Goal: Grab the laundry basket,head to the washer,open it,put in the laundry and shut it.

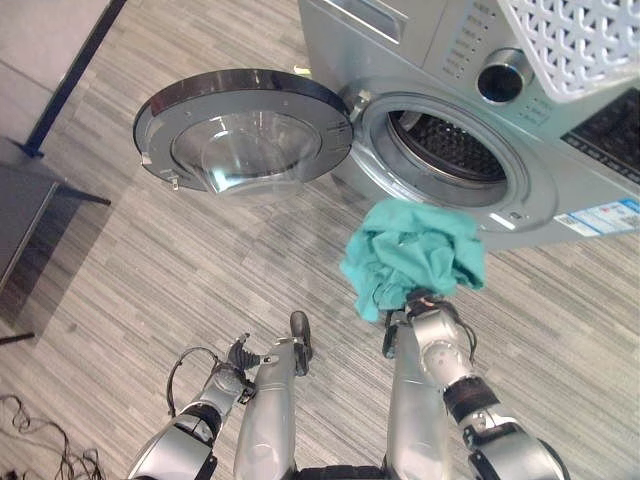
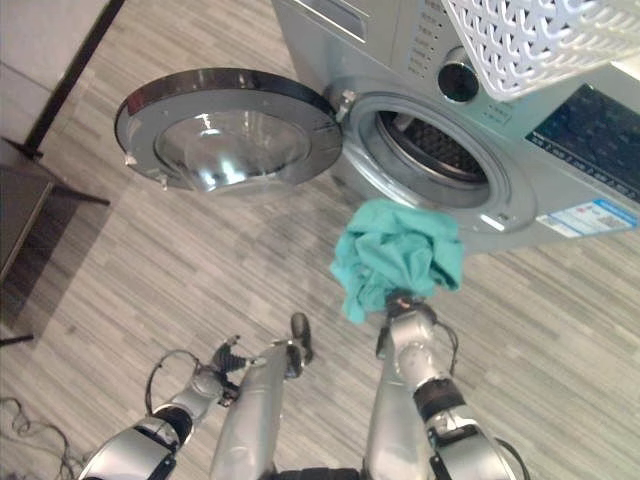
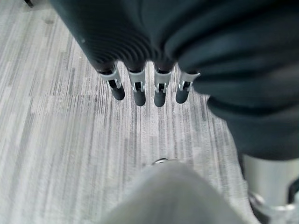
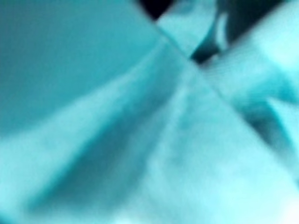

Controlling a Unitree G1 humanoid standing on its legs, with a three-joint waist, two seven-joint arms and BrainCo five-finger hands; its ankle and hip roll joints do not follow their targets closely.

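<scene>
A silver washer [image 1: 400, 45] stands at the top right. Its round glass door [image 1: 245, 125] is swung wide open to the left, and the dark drum opening [image 1: 445, 145] is exposed. On top of the washer rests a white lattice laundry basket [image 1: 580, 45]. A bunched teal cloth [image 1: 415, 255] is lifted off the floor just in front of and below the drum opening; it covers my right hand [image 1: 432, 318] and also shows close up as teal cloth [image 4: 140, 140]. My left hand [image 1: 238, 360] hangs beside my left leg, well above the floor, its fingers [image 3: 140, 93] straight and holding nothing.
The open door juts out over the grey wood-plank floor [image 1: 200, 260] to the left of the washer. A dark low table edge [image 1: 20, 215] and a black slanted pole [image 1: 70, 75] stand at the far left.
</scene>
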